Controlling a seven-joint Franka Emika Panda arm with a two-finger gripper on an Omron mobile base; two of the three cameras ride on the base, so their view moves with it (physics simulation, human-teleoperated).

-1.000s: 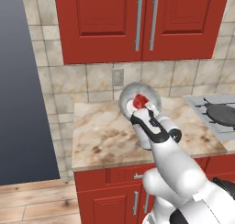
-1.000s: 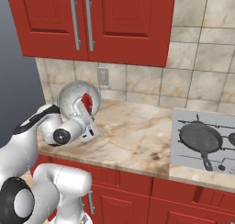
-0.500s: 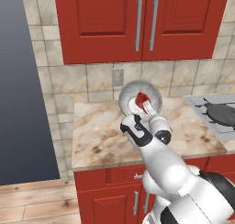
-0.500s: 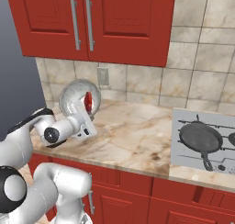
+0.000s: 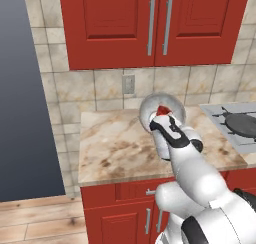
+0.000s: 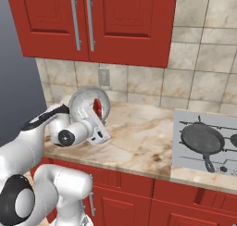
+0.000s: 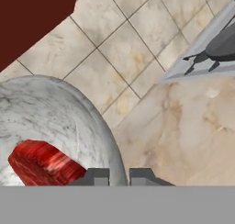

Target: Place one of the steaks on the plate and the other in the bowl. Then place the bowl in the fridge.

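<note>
1. White with grey marble-like veining, the bowl (image 5: 161,108) is pinched by its thin rim in the pincer (image 7: 119,174), whose jaws are nearly closed, one tip on either side of the wall.
2. Inside the bowl, just left of the tips in the hand view, lies one steak (image 7: 43,163).
3. Rigid but probably slick, I reckon; a rim hold lets it swing, and the loose meat may slide if it tips.
4. Compared with a second ago, the bowl has shifted above the marble counter (image 5: 115,148) toward the stove.
</note>
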